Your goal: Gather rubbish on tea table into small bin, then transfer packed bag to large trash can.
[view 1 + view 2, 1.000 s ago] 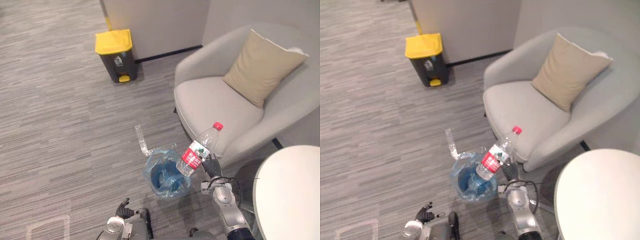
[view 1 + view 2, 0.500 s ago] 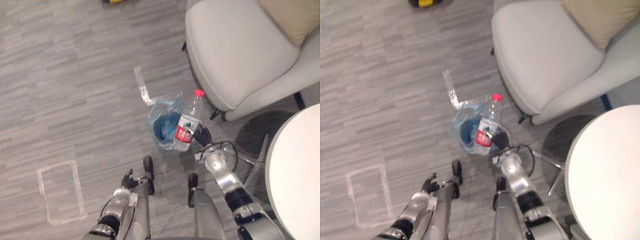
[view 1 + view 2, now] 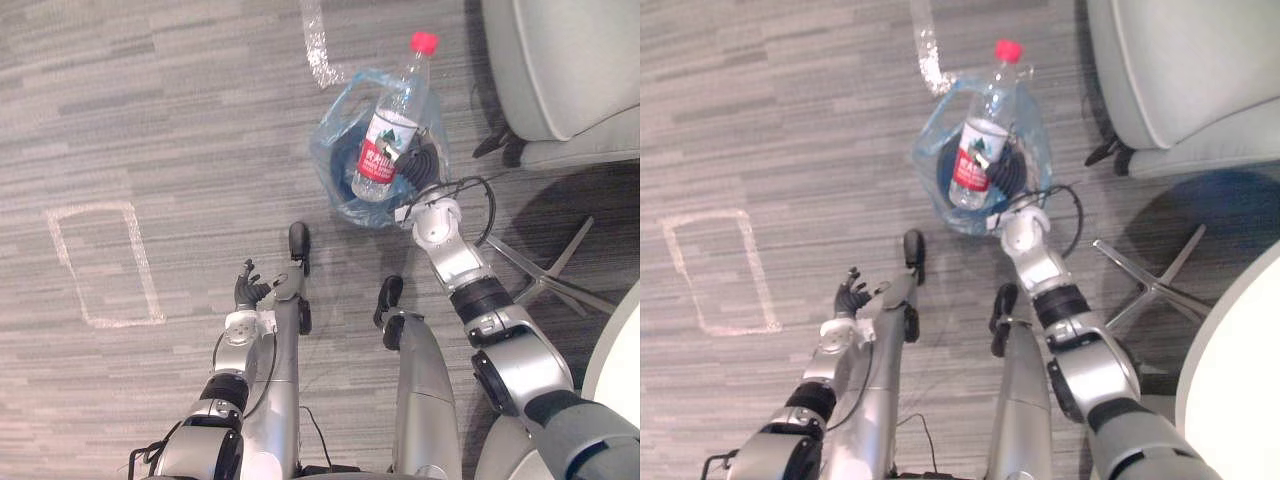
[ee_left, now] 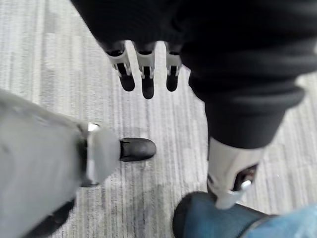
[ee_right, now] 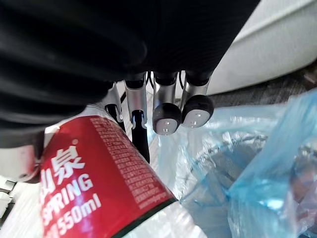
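The plastic bottle (image 3: 393, 120) (likely light, thin-walled, slippery) is clasped round its labelled middle by the right hand (image 3: 419, 166), upper centre.

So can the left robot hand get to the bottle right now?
Probably not without a long reach: the left robot hand hangs open, well apart from the bottle, which the right robot hand grips over the blue-bagged bin.

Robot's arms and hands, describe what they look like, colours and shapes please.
The left arm and right arm are smooth silver-grey tubes with rounded joints and dark bands between segments. The left hand and right hand each wear a dark ribbed cover over wrist and back, from which slim silver fingers with dark rounded tips emerge.
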